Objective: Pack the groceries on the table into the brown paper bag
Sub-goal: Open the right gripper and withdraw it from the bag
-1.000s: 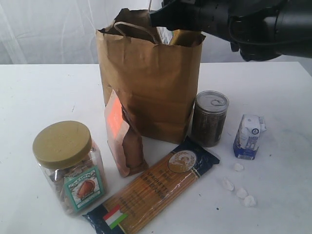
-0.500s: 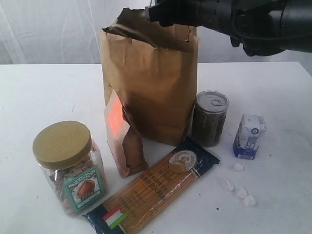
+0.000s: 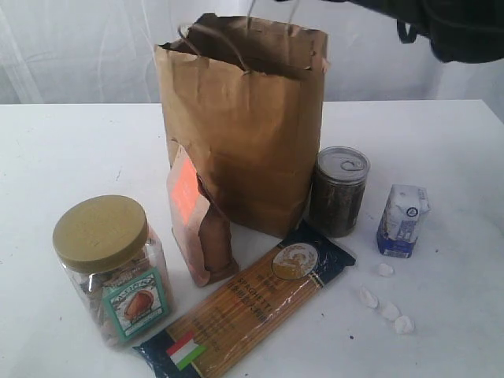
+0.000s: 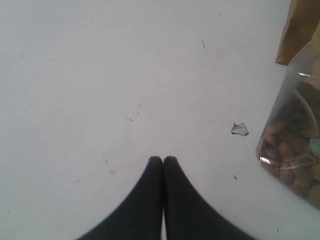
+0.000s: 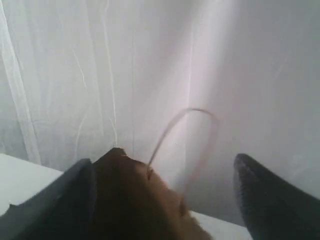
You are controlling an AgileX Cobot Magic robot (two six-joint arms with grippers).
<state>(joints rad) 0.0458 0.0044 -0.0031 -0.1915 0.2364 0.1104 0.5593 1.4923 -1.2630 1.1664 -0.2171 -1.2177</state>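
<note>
The brown paper bag (image 3: 244, 126) stands upright mid-table with its handles up. In front of it are the gold-lidded jar (image 3: 110, 268), the orange-labelled pouch (image 3: 197, 228) leaning on the bag, the spaghetti pack (image 3: 248, 303), the dark tin (image 3: 339, 191), the white-blue carton (image 3: 402, 220) and some small white lumps (image 3: 386, 303). My right arm (image 3: 449, 27) is high at the upper right. Its gripper (image 5: 165, 200) is open above the bag's top edge (image 5: 135, 200), with a handle loop (image 5: 185, 135) ahead. My left gripper (image 4: 163, 160) is shut and empty over the table (image 4: 100, 75), beside the jar (image 4: 295, 150).
A white curtain (image 3: 79, 47) hangs behind the table. A small torn scrap (image 4: 240, 129) lies on the tabletop near the jar. A brown paper corner (image 4: 297, 30) shows beyond the jar in the left wrist view.
My right arm has risen from the bag's mouth toward the upper right, its jaws wider. The bag's top, pressed down half a second ago, stands open again. The left gripper has not moved.
</note>
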